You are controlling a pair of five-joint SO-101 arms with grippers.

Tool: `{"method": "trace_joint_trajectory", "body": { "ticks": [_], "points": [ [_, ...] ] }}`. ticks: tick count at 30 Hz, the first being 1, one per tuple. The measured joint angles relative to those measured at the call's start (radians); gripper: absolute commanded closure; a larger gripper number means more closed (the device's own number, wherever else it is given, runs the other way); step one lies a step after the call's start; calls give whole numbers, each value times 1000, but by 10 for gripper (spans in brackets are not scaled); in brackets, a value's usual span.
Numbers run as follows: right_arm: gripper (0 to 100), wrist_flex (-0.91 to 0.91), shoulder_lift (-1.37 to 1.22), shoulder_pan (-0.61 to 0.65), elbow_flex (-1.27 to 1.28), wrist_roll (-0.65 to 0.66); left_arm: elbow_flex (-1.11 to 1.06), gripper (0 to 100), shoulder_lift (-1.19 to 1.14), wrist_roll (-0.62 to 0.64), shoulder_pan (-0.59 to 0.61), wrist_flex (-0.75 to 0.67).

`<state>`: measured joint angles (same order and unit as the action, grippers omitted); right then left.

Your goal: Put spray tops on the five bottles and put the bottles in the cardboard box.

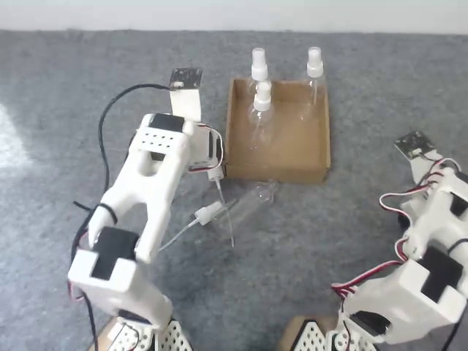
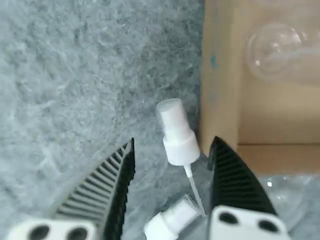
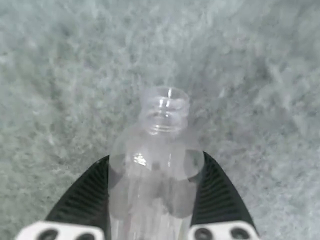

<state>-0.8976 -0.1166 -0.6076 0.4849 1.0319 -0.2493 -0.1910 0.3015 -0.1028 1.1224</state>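
Both aimed down: left claw (image 2: 173,142) open astride spray top (image 2: 176,134); right claw (image 3: 155,158) clamps bottle (image 3: 163,119) w/o cap.

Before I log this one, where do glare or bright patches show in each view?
High view: a pale patch of light lies on the carpet at the left edge. Left wrist view: highlights glint on the clear bottle inside the cardboard box. Right wrist view: a small glint sits on the shoulder of the uncapped bottle held in the right claw.
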Motion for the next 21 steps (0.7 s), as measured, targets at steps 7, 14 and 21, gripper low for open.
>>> {"method": "trace_joint_trajectory", "body": {
  "ticks": [7, 14, 21],
  "points": [
    [987, 0, 0, -23, 0, -5, 9, 772, -52, 32, 23, -17],
    [987, 0, 0, -23, 0, -5, 21, 772, -71, 34, 31, -17],
    [987, 0, 0, -23, 0, -5, 74, 772, -157, 20, 32, -43]
  ]
}}
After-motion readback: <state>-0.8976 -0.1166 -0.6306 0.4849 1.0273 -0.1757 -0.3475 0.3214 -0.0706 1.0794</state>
